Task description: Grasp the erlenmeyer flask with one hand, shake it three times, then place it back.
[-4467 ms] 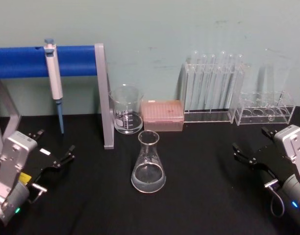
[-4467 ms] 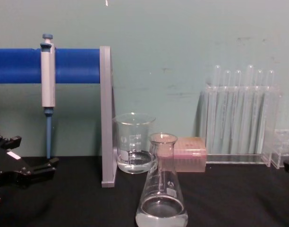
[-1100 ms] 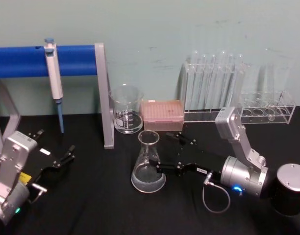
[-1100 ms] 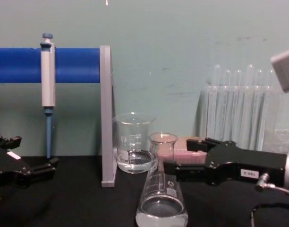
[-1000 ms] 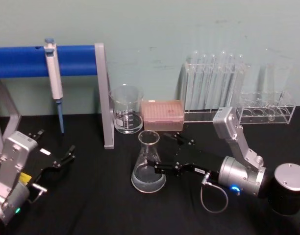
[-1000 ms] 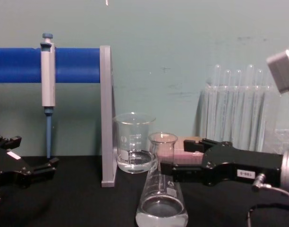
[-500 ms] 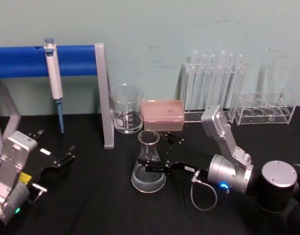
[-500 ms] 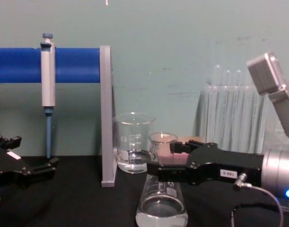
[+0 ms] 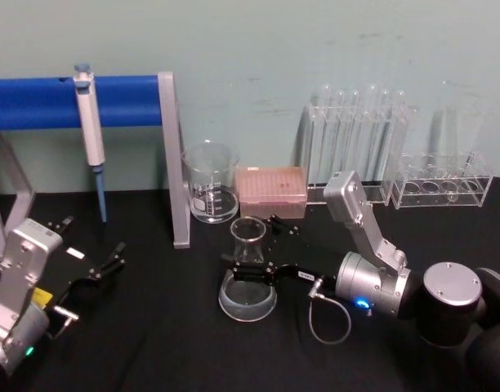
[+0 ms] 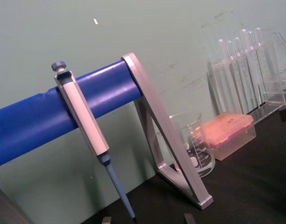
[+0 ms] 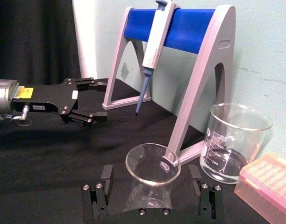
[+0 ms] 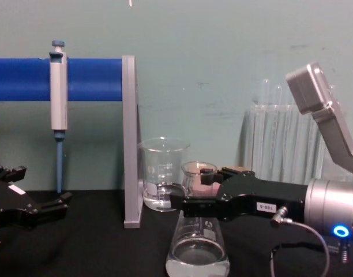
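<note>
Your right hand (image 9: 252, 247) reaches in from the right side of the black tabletop (image 9: 168, 343), and its two fingers bracket the neck of the erlenmeyer flask (image 9: 246, 302). One finger passes in front of the glass and the other behind it. In the right wrist view the fingers (image 11: 106, 173) stand apart on either side of the flask's mouth, with a gap showing between each one and the glass, so the hand is spread and not clamped. The flask stands upright on the tabletop near the middle, its wide base flat and a shallow pool of clear liquid at the bottom. It sits just in front of the beaker (image 9: 210, 192) and the pink tip box (image 9: 270, 192), apart from both. In the chest view the near finger crosses the flask where the neck begins to widen, below the flared rim. Your left hand (image 9: 91, 238) is parked low at the left edge of the tabletop, fingers spread, holding nothing, well apart from the flask. Behind it a pipette (image 9: 90, 131) hangs on the blue bar of the stand (image 9: 37, 102). A clear rack of test tubes (image 9: 352, 151) stands against the wall on the right.
</note>
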